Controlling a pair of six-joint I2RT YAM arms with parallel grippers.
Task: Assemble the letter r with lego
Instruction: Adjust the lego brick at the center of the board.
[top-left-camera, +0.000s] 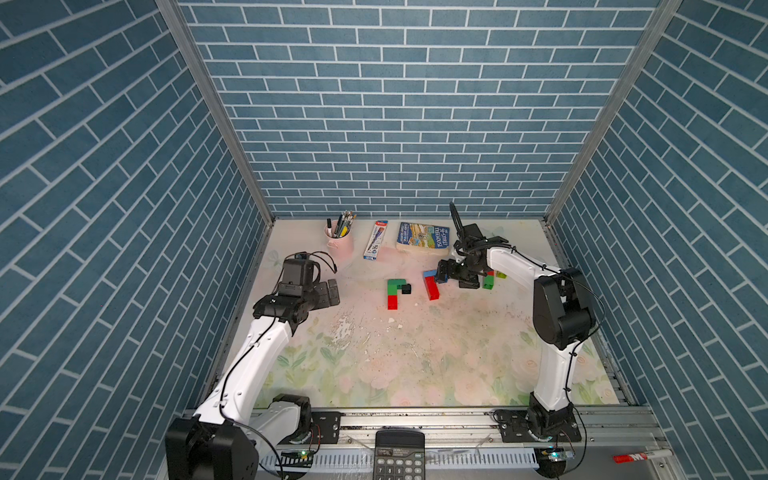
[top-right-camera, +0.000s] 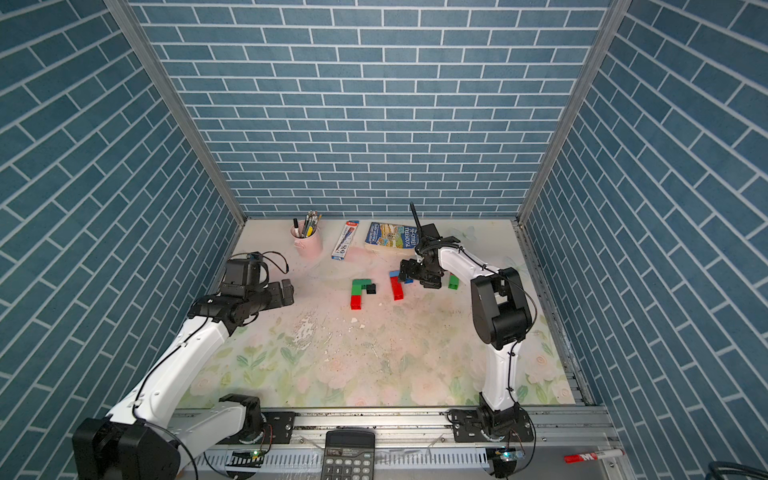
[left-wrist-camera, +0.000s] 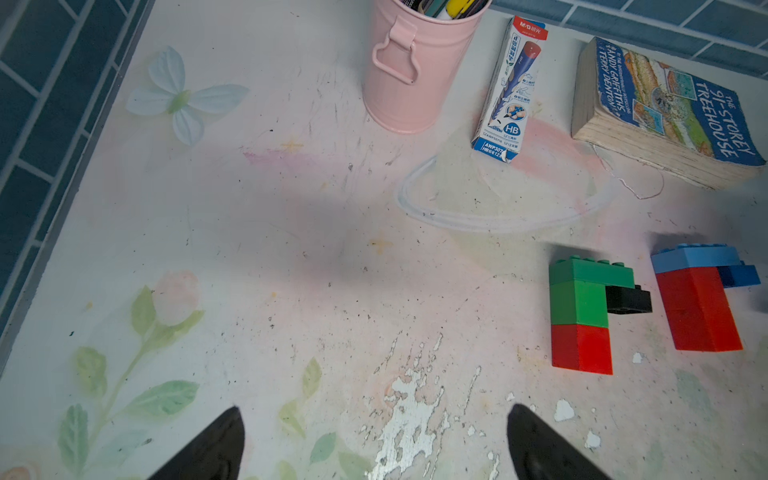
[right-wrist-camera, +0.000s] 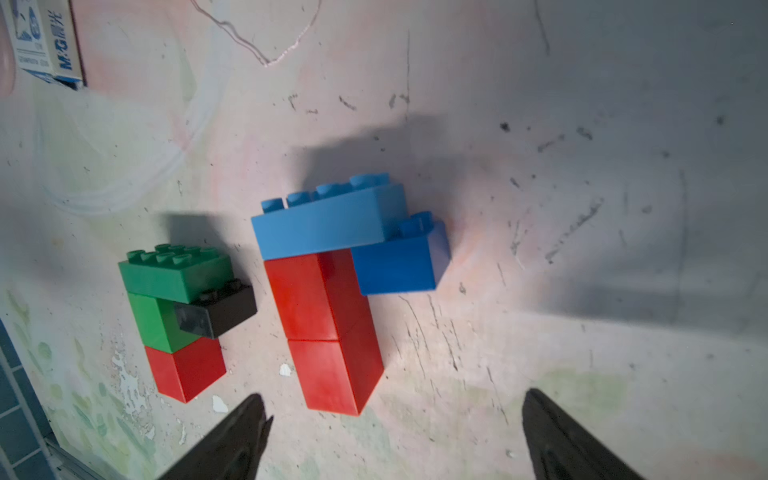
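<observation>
On the floral tabletop (top-left-camera: 415, 365), the red-and-blue plastic lego r-shape (right-wrist-camera: 328, 299) lies beside the green-red-black lego r-shape (right-wrist-camera: 178, 307), near the right gripper (right-wrist-camera: 390, 405), its jaws spread and empty; the left gripper (left-wrist-camera: 374, 411), likewise spread, hangs well apart.

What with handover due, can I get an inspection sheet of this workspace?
Surface: floral mat, scuffed, paint flaked mid-table.
Job's things: green-red-black r and red-blue r lie flat, apart; spare green brick beside right arm.
Clutter: pink pen cup, pencil box, book at back; calculator, marker on front ledge.
Grippers: left gripper open, empty; right gripper open, empty, by red-blue r.
Cables: black leads along both arms.
Surroundings: blue brick-pattern walls.
</observation>
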